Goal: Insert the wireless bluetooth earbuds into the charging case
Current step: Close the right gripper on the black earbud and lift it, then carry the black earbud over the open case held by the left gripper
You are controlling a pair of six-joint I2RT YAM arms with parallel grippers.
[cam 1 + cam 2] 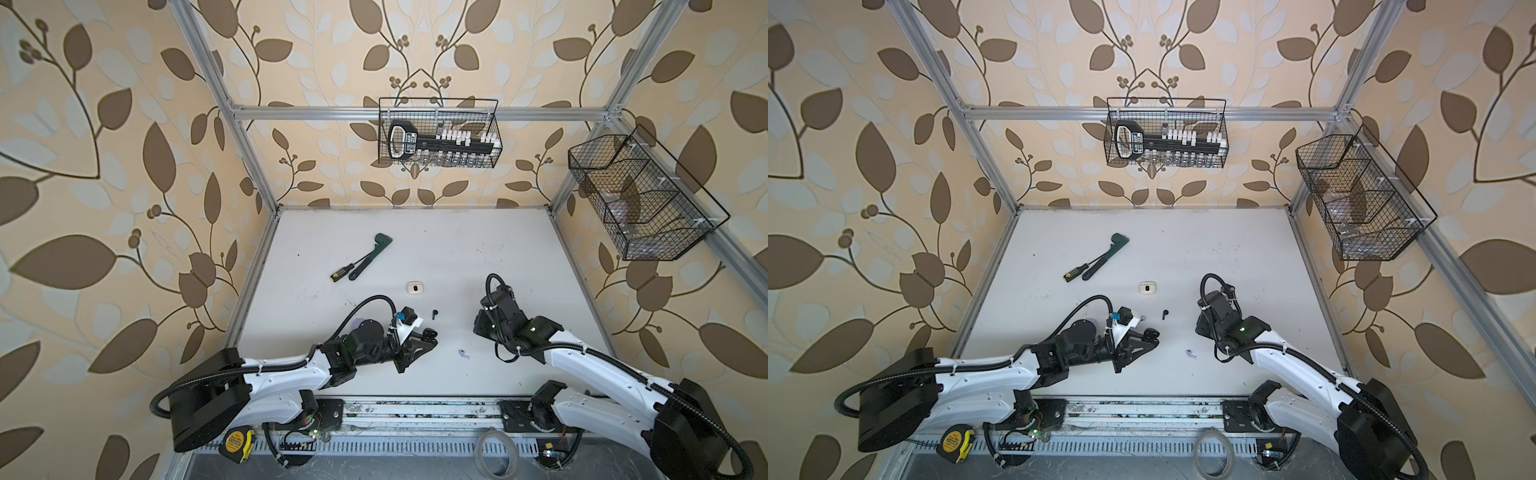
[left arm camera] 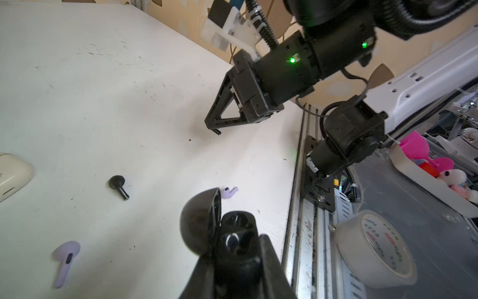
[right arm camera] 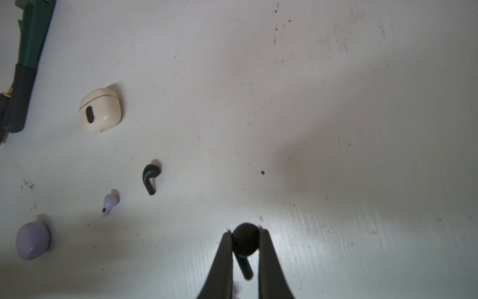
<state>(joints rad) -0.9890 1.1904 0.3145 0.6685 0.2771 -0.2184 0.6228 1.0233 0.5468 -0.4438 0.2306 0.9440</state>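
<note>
My left gripper (image 2: 236, 249) is shut on a black charging case (image 2: 239, 227), whose round lid (image 2: 199, 225) stands open. In both top views this case (image 1: 430, 332) (image 1: 1152, 332) sits at the left gripper's tip, near the table's middle. My right gripper (image 3: 245, 234) is shut on a black earbud (image 3: 245, 239), its stem pointing back between the fingers. Seen from the left wrist, the right gripper (image 2: 216, 130) hangs just above the table. Loose on the table lie a black earbud (image 1: 434, 314) (image 3: 150, 177) and two lavender earbuds (image 2: 229, 192) (image 2: 64, 261).
A shut cream case (image 1: 414, 287) (image 3: 101, 110) lies beyond the grippers, and a lavender case (image 3: 32, 240) sits by the left arm. A green wrench (image 1: 370, 255) and a screwdriver (image 1: 343, 270) lie far left. Wire baskets (image 1: 438, 133) (image 1: 640, 199) hang on the frame.
</note>
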